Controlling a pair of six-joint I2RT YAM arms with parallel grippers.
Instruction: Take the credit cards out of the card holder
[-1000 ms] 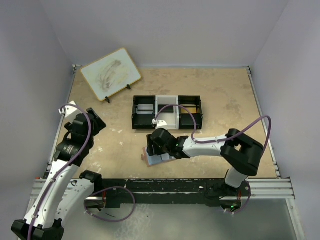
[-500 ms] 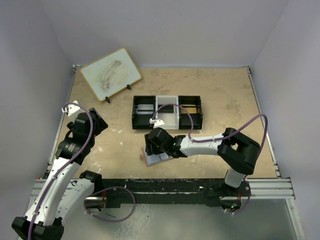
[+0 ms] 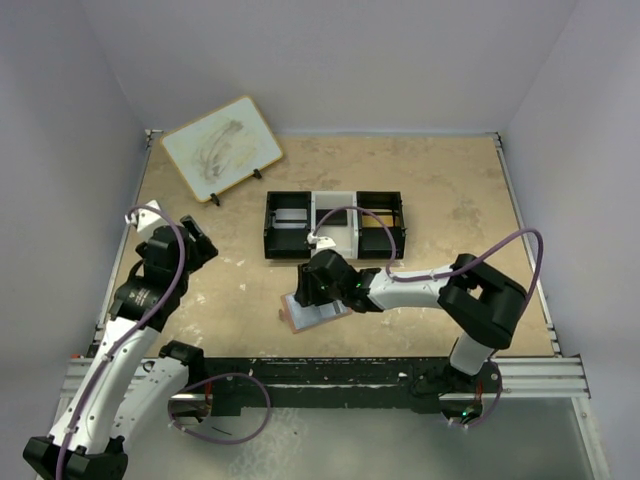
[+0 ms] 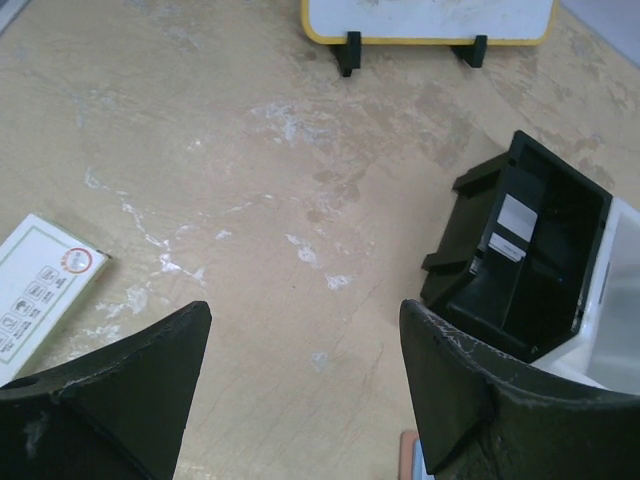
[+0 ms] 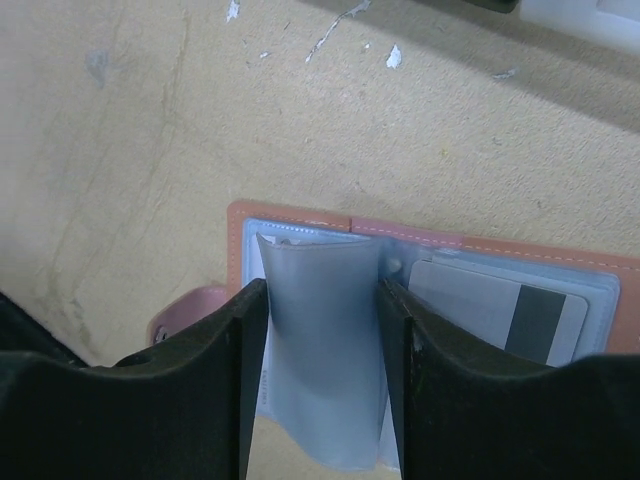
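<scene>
**Top view.** The card holder [image 3: 318, 318] lies open on the tan table [image 3: 450, 200], close to the near edge and its metal rail [image 3: 540, 372]. It sits just in front of the three-part tray [image 3: 270, 228]. The right gripper [image 3: 308, 298] reaches down onto the holder's left half. The left gripper [image 3: 190, 240] hangs over bare table near the left edge, well apart from both. The table's far right is open. A framed board [image 3: 222, 147] stands in the far left corner against pale walls. Compared with a second ago, the right gripper's head sits slightly further right and more of the holder shows. The left arm has barely moved.

**Left wrist view.** The left gripper [image 4: 303, 320] is spread wide with nothing between its fingers. Below it is scuffed, white-flecked table. The tray's black end [image 4: 530, 250] lies to the right, the board's feet [image 4: 410, 50] are at the top, and a small printed box [image 4: 40, 290] is at the left.

**Right wrist view.** The right gripper [image 5: 320, 290] is clamped on the long edges of a pale grey-blue card [image 5: 320, 400] standing over the holder's brown rim [image 5: 290, 215]. I cannot tell whether the card is clear of its slot. A second card [image 5: 500, 315] with a dark stripe lies in the right half.
</scene>
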